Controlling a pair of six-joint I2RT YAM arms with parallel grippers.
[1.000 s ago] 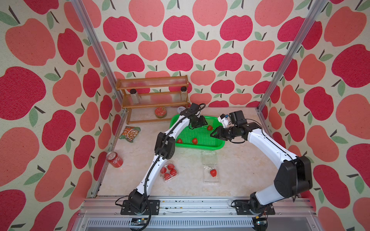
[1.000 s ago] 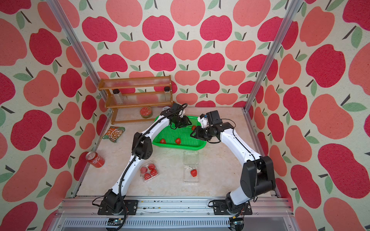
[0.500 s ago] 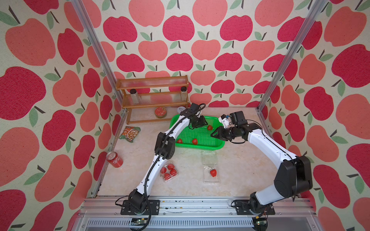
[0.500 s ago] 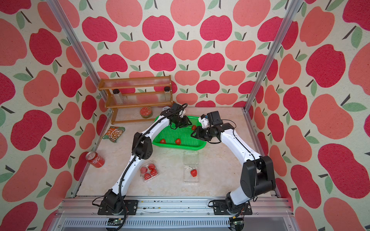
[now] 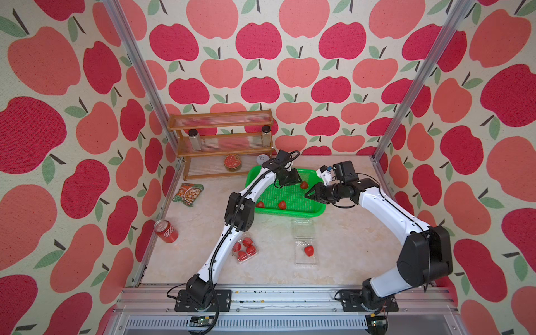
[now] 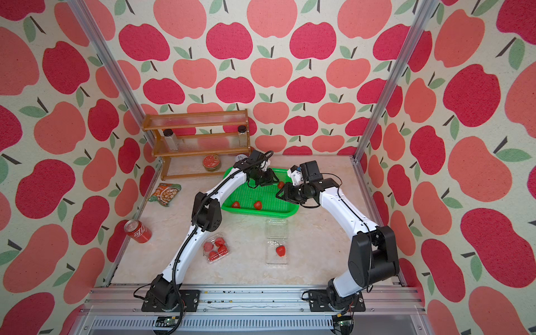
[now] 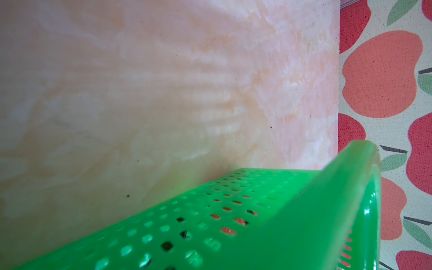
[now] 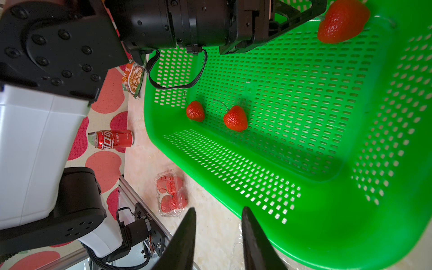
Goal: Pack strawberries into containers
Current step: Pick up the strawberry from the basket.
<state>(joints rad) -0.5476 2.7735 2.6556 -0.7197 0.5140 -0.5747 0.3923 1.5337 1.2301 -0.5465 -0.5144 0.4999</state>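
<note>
Three strawberries lie in the green basket [image 5: 290, 213]: two near its front [image 5: 260, 204] [image 5: 282, 205] and one farther back [image 5: 304, 184]. My left gripper [image 5: 290, 177] reaches into the basket, its fingertips right beside that far strawberry [image 8: 342, 22]; whether they pinch it is hidden. My right gripper [image 8: 218, 208] hovers at the basket's right front corner, open and empty. A closed clear container [image 5: 245, 251] holds several strawberries. The other container [image 5: 304, 258] lies open with one strawberry [image 5: 309, 251] inside. The left wrist view shows only the basket wall [image 7: 327, 222], the table and some wallpaper.
A red soda can [image 5: 166, 231] lies near the left wall, with a snack packet [image 5: 188, 193] behind it. A wooden rack [image 5: 222, 145] with two jars and a red tin [image 5: 233, 161] stands at the back left, close to the basket.
Both arms have held their places over the basket. The left gripper's jaws have drawn a little closer together beside the far strawberry.
</note>
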